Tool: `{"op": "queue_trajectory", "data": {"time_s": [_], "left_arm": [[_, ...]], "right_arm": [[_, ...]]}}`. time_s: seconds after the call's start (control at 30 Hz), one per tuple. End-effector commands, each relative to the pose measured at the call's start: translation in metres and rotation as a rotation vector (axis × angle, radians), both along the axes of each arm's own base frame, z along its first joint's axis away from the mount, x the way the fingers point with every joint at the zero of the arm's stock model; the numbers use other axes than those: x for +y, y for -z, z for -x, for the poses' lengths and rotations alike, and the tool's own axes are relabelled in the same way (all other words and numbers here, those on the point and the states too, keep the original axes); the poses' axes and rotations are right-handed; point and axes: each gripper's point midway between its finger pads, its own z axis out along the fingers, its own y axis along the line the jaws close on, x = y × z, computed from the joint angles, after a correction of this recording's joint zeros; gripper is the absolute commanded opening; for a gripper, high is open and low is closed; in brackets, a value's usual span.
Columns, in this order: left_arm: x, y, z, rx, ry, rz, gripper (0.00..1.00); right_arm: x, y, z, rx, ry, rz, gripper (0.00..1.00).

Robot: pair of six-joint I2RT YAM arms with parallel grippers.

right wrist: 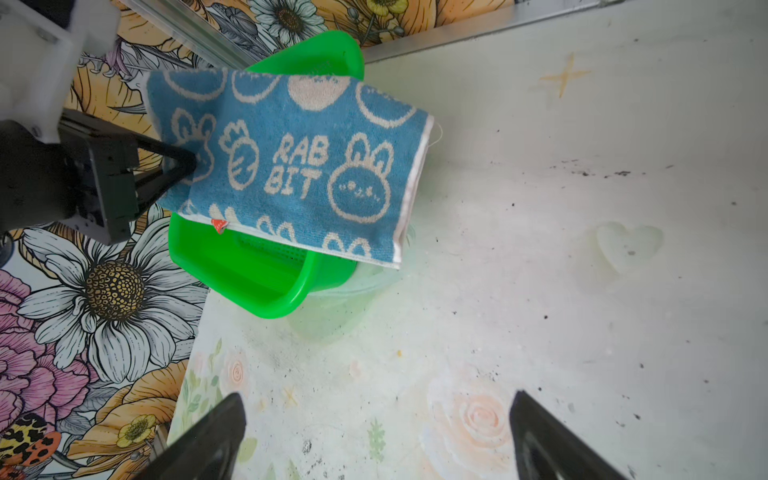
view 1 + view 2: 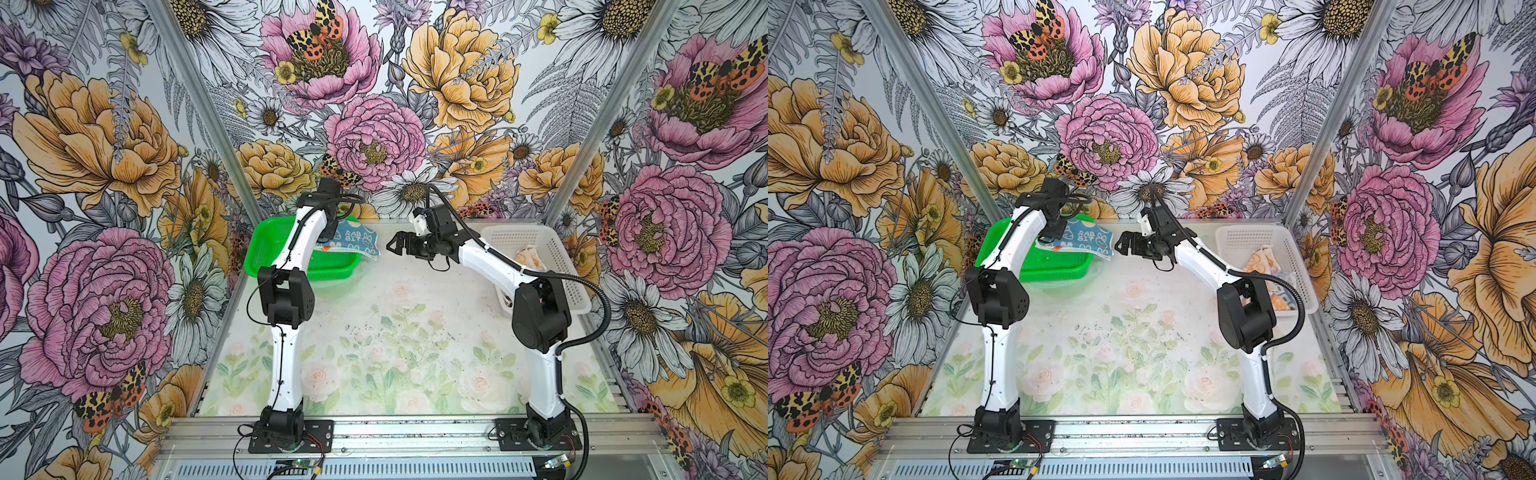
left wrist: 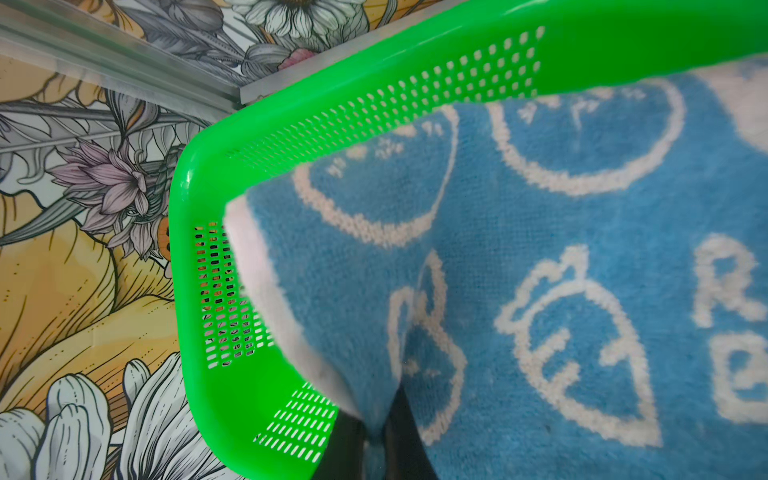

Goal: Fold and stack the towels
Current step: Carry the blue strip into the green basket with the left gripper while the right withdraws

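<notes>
My left end effector pinches the blue towel above the green basket.
My right end effector: spread, empty.

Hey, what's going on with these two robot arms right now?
The left gripper is shut on a folded blue towel, holding it over the green basket at the back of the table. The right gripper is open and empty, close beside the towel. More towels lie in the white basket.
</notes>
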Motion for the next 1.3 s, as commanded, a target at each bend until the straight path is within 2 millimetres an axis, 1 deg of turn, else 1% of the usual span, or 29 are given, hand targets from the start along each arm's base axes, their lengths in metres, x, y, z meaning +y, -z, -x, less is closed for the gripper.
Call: {"op": "queue_trajectory", "data": {"time_s": [0.0,0.17,0.37,0.57,0.73,1.0,1.1,1.13,1.17,1.2,1.27], "left_arm": [[0.018,0.012,0.000,0.026,-0.002,0.014,0.00],[0.032,0.032,-0.001,0.055,0.001,0.008,0.00],[0.048,0.065,-0.002,0.129,0.006,-0.067,0.00],[0.070,0.088,-0.002,0.185,-0.004,-0.108,0.00],[0.089,0.095,-0.002,0.197,-0.033,-0.118,0.00],[0.101,0.097,-0.012,0.178,-0.052,-0.156,0.00],[0.104,0.094,-0.013,0.172,-0.069,-0.181,0.00],[0.106,0.092,-0.012,0.166,-0.083,-0.191,0.08],[0.107,0.090,-0.012,0.162,-0.092,-0.197,0.21],[0.108,0.088,-0.011,0.155,-0.100,-0.200,0.32],[0.107,0.078,-0.011,0.129,-0.122,-0.207,0.46]], "right_arm": [[0.008,0.009,-0.003,0.010,-0.014,0.032,0.99],[0.015,0.013,-0.009,0.020,-0.019,0.039,0.99],[0.014,0.019,-0.010,0.035,-0.019,0.047,0.99],[0.012,0.024,-0.006,0.055,-0.022,0.057,0.99],[0.009,0.026,-0.001,0.064,-0.029,0.073,0.99],[0.003,0.030,0.006,0.080,-0.026,0.085,0.99],[0.003,0.031,0.007,0.083,-0.031,0.084,0.99],[0.003,0.031,0.008,0.084,-0.031,0.085,0.99],[0.003,0.030,0.008,0.080,-0.032,0.084,0.99],[0.003,0.028,0.008,0.077,-0.035,0.083,0.99],[0.001,0.024,0.009,0.067,-0.036,0.083,0.99]]}}
